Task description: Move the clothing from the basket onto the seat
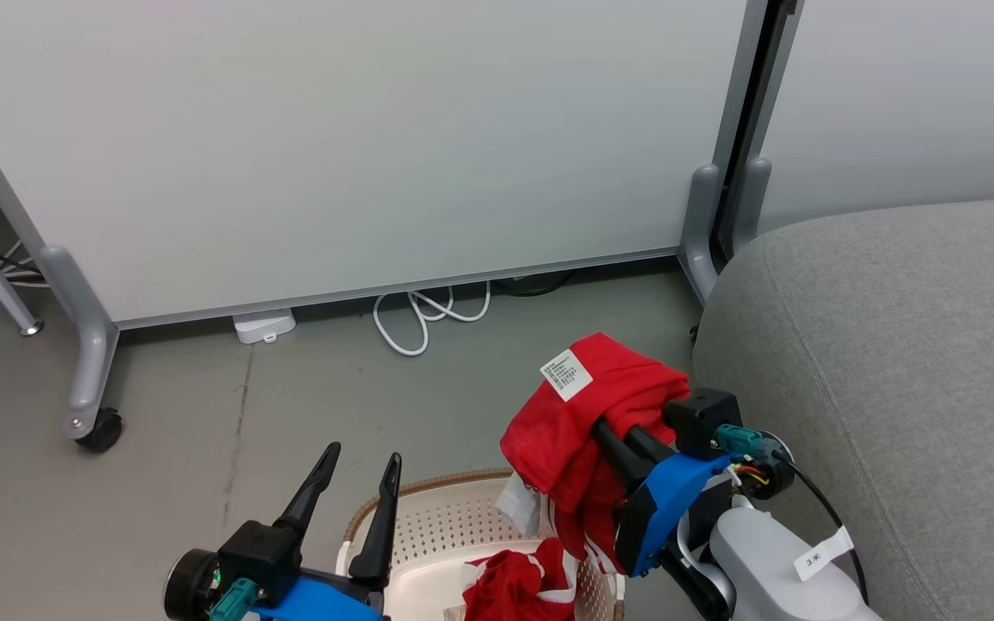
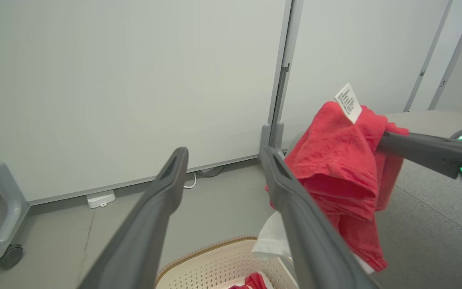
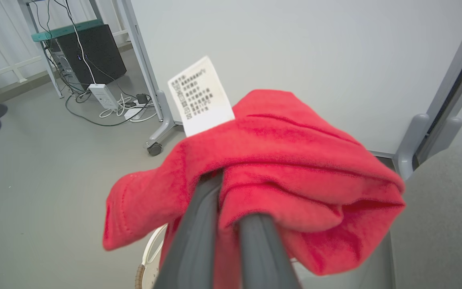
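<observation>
The right gripper [image 1: 609, 440] has its two long dark fingers pressed together on a bright red soft fabric garment [image 1: 583, 405]. The cloth bunches over the fingertips, a white care label [image 1: 567, 374] stands up at the top, and the rest hangs straight down in a long fold. Its lower end dangles at the far right rim of the cream-white perforated plastic basket [image 1: 454, 509], where a second red garment with white trim [image 1: 519, 586] lies inside.

The left gripper [image 1: 363, 454] hovers over the basket's left side, fingers spread and empty.

The large light-grey upholstered seat cushion [image 1: 894, 345] rises just beside the right gripper on its right, its rounded edge running away from the robot. The right arm is clearly the nearer one, so the carry looks like a short sideways swing, with the hanging tail needing to clear the cushion's edge.
</observation>
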Tool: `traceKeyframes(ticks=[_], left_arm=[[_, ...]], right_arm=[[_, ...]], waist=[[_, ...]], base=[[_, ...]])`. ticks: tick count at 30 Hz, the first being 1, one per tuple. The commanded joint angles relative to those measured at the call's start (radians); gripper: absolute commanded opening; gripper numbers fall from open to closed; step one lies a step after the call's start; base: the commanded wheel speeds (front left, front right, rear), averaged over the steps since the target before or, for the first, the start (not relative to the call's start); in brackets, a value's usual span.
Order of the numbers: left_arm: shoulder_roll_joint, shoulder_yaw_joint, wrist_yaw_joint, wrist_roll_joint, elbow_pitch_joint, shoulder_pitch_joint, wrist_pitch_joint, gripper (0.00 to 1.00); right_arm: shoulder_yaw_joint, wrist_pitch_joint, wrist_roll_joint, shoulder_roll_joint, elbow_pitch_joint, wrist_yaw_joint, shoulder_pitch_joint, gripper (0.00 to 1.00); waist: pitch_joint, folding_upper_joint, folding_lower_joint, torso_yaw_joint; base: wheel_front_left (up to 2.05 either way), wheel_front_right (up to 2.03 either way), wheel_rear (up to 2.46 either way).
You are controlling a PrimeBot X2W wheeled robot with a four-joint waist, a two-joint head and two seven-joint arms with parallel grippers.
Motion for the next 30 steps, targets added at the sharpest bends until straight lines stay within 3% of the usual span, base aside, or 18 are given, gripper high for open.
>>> traceKeyframes(ticks=[1, 8, 15, 30], left_arm=[[-0.005, 0.012, -0.006, 0.008, -0.003, 0.009, -0.003, 1.0], [-0.025, 0.044, -0.02, 0.043, -0.001, 0.021, -0.003, 1.0], [-0.039, 0.051, -0.027, 0.061, -0.007, 0.02, -0.003, 1.0], [-0.051, 0.031, -0.028, 0.054, -0.008, -0.002, -0.003, 1.0]], right_arm=[[-0.002, -0.006, -0.006, -0.005, -0.006, 0.0, 0.007, 0.0], [-0.005, -0.006, -0.004, -0.002, -0.015, 0.0, 0.004, 0.0], [-0.011, -0.006, -0.012, -0.005, -0.034, 0.0, -0.001, 0.0], [-0.023, -0.006, -0.024, -0.021, -0.058, 0.0, 0.014, 0.0]], waist=[[0.001, 0.0, 0.0001, -0.001], [0.001, 0.0, 0.0001, -0.027], [0.005, 0.0, 0.0001, -0.1], [0.029, 0.0, 0.0001, -0.359]], base=[[0.0, 0.0, 0.0], [0.0, 0.0, 0.0], [0.0, 0.0, 0.0], [0.0, 0.0, 0.0]])
